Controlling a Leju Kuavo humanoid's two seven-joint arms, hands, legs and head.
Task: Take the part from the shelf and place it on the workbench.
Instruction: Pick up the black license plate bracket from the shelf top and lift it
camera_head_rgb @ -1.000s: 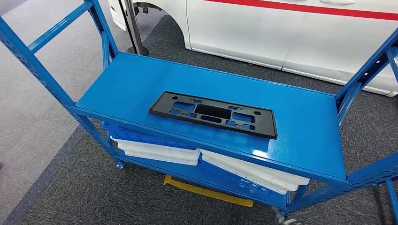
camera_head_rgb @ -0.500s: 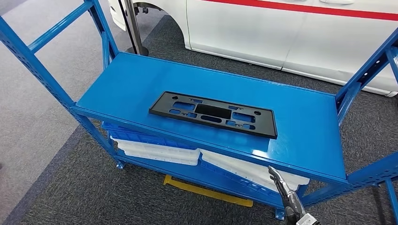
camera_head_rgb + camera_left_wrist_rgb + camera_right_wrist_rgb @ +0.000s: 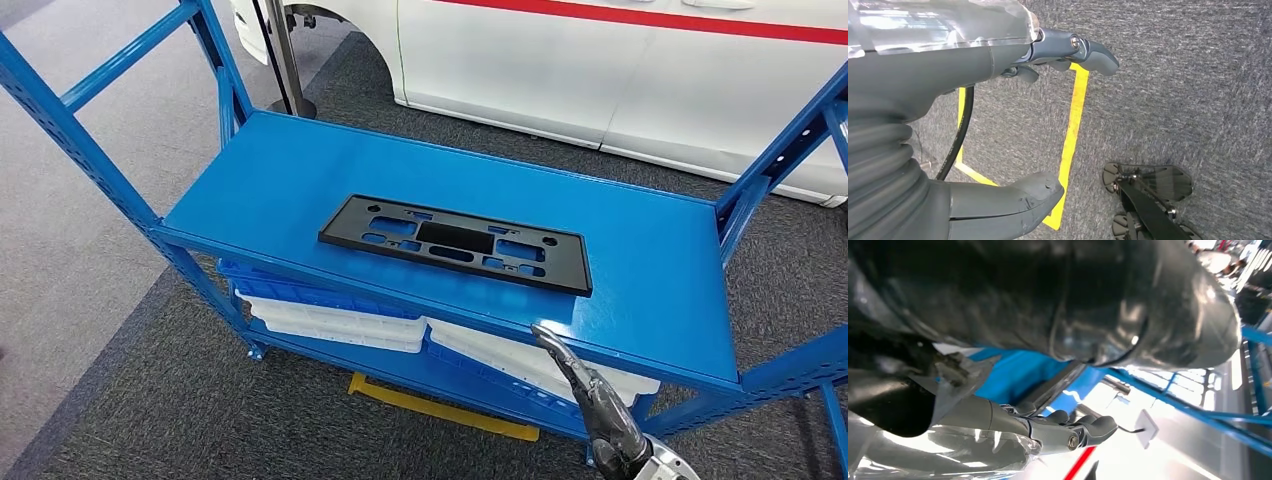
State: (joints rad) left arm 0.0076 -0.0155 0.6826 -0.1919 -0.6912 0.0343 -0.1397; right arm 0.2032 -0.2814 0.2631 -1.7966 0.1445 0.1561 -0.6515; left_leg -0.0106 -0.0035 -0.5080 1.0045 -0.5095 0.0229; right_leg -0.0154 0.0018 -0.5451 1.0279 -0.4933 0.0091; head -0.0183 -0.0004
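One black part [image 3: 455,243], flat rect. plate w/ cutouts, lies flat on top deck of blue shelf [image 3: 300,170], roughly centre, long side running along the shelf front edge; nothing touches it. Shelf = blue metal rack w/ perforated uprights, lower deck carries a blue tray stacked on white trays [image 3: 262,277] at the left, a second white stack toward the right end. Right hand [image 3: 585,390] enters head view from bottom edge, right of centre, fingers extended and pointing up toward the shelf front edge, tip just below the edge, apart from the part; nothing held, fingers released. Right wrist view: right hand's fingers [image 3: 1088,426] lightly bent, empty, blue shelf frame and a dark strip beyond them; much of that view blocked by a dark, blurred cover close to the lens. Left hand [image 3: 1048,120] seen in left wrist view hanging over the floor: thumb and fingers apart, holding nothing. Below it grey carpet [image 3: 1173,75] w/ yellow tape lines [image 3: 1073,120]. Misc. surroundings in head view: white car body [image 3: 620,70] w/ red stripe behind the shelf, grey pole [image 3: 285,55] on a round base at the shelf's back left corner, yellow floor strip [image 3: 440,408] under the rack.
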